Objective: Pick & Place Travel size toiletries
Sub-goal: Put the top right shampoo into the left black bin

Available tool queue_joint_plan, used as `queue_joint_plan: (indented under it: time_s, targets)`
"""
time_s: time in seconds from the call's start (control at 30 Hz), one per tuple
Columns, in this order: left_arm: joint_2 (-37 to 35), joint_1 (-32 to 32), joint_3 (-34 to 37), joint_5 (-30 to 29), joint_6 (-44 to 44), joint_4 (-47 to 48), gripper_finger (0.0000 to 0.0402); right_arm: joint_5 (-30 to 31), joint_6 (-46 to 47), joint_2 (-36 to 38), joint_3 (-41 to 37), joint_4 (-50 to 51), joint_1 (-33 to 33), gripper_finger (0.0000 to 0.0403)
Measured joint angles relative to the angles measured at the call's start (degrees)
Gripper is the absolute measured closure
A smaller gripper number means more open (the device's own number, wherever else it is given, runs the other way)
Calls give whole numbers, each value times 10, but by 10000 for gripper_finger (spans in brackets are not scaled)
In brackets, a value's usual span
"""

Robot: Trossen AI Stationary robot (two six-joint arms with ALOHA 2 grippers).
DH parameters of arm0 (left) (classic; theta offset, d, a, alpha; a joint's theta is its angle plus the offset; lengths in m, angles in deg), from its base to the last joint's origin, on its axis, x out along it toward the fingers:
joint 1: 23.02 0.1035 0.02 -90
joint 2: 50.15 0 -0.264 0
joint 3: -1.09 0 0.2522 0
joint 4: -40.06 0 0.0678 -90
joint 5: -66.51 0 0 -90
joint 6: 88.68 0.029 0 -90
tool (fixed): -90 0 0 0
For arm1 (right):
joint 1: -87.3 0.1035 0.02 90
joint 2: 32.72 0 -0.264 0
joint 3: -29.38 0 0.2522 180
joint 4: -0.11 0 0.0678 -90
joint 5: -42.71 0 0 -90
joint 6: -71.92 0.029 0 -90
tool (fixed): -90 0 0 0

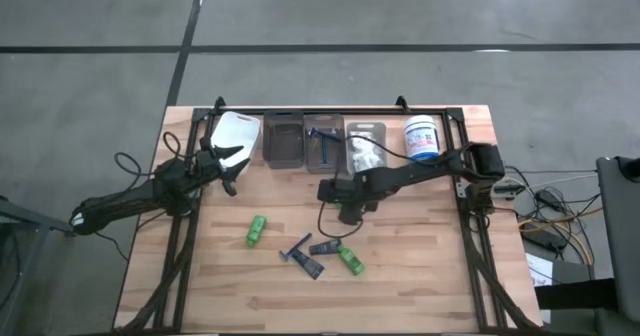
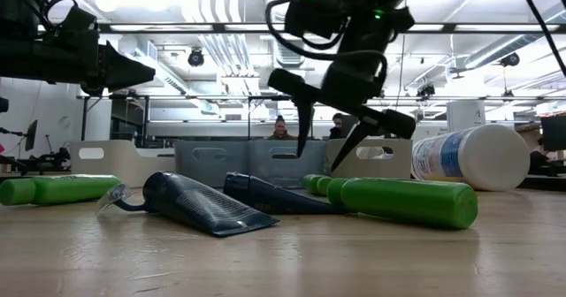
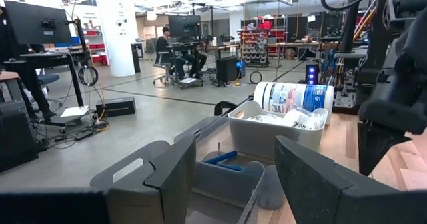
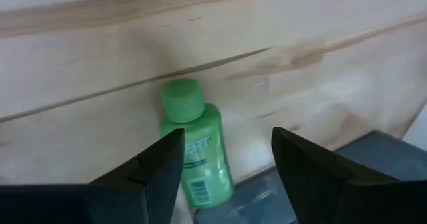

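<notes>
Two small green bottles lie on their sides on the wooden table, one (image 1: pixel 256 229) toward the left and one (image 1: pixel 350 261) near the middle. Beside them lie a dark blue razor (image 1: pixel 297 248) and two dark tubes (image 1: pixel 325 246), (image 1: pixel 311 267). My right gripper (image 1: pixel 347 211) hangs open above the table. In its wrist view the fingers stand over one green bottle (image 4: pixel 193 151) without touching it. The low view shows it (image 2: pixel 332 129) held clear of the items. My left gripper (image 1: pixel 231 163) waits open by the white bin (image 1: pixel 237 136).
Along the far edge stand a white bin, a dark bin (image 1: pixel 284 141), a bin holding a blue razor (image 1: pixel 322 144), a white bin with clear packets (image 1: pixel 365 151) and a white tub with a blue label (image 1: pixel 423 138). People sit in the room beyond.
</notes>
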Motion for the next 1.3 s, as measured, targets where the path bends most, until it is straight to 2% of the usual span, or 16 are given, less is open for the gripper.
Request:
queue_joint_plan:
  time_s: [0.17,0.37,0.7,0.83,1.03,1.3]
  targets:
    - [0,0,0,0,0,0,195,25,3,-32,53,78,-1,165]
    - [1,0,0,1,0,0,195,28,-9,-78,109,143,-3,142]
    - [2,0,0,2,0,0,195,56,-25,-109,136,173,-11,98]
    - [2,0,0,2,0,0,195,56,-27,-110,136,167,-14,104]
    - [2,0,0,2,0,0,195,27,-27,-111,129,155,-18,131]
    - [2,0,0,2,0,0,195,26,-27,-111,113,150,-22,165]
